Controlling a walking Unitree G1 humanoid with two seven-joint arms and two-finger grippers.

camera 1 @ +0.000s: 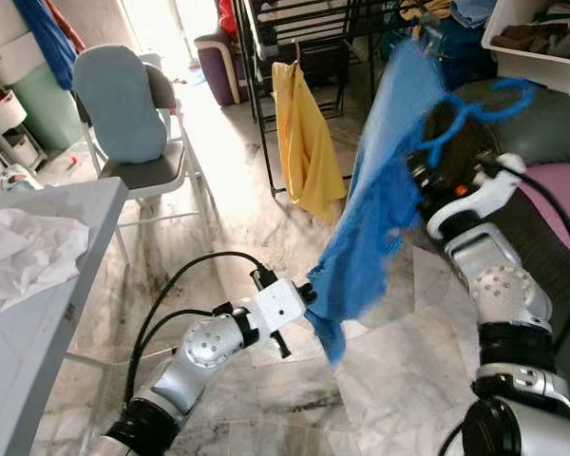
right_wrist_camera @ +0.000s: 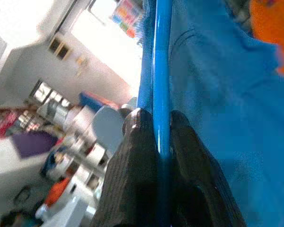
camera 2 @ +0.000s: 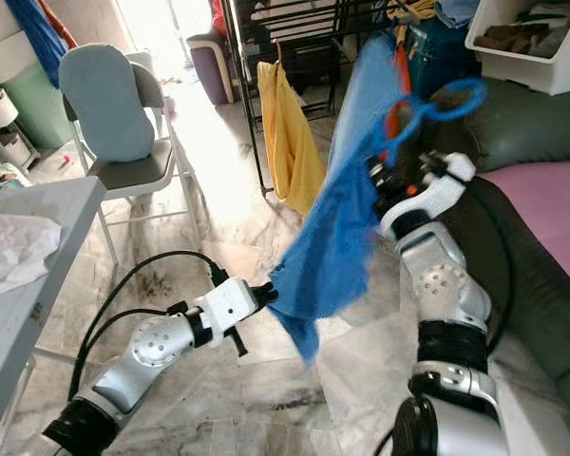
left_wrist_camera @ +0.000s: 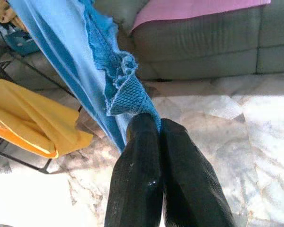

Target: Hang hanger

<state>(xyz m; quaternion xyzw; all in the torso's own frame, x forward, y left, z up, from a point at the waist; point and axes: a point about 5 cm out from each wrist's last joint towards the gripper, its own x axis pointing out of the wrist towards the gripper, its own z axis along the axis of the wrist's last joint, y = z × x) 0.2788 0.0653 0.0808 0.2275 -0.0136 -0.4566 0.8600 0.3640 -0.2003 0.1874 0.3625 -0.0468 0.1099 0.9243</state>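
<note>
A blue garment (camera 1: 375,199) hangs on a blue plastic hanger (camera 1: 484,106) held up in mid-air before me. My right gripper (right_wrist_camera: 155,124) is shut on the hanger's blue bar (right_wrist_camera: 161,71), raised at the right by the sofa. My left gripper (left_wrist_camera: 149,125) is shut on the garment's lower knitted hem (left_wrist_camera: 128,92), low and left of the cloth (camera 2: 323,247). The black drying rack (camera 1: 294,38) stands behind, with a yellow garment (camera 1: 304,142) hanging from it.
A grey sofa (camera 1: 551,133) with a pink cover (camera 2: 551,209) is at the right. A chair with a light-blue cushion (camera 1: 123,109) stands at the left, and a white table (camera 1: 38,313) with white cloth (camera 1: 19,252) is at the near left. Marble floor (camera 1: 228,218) lies between.
</note>
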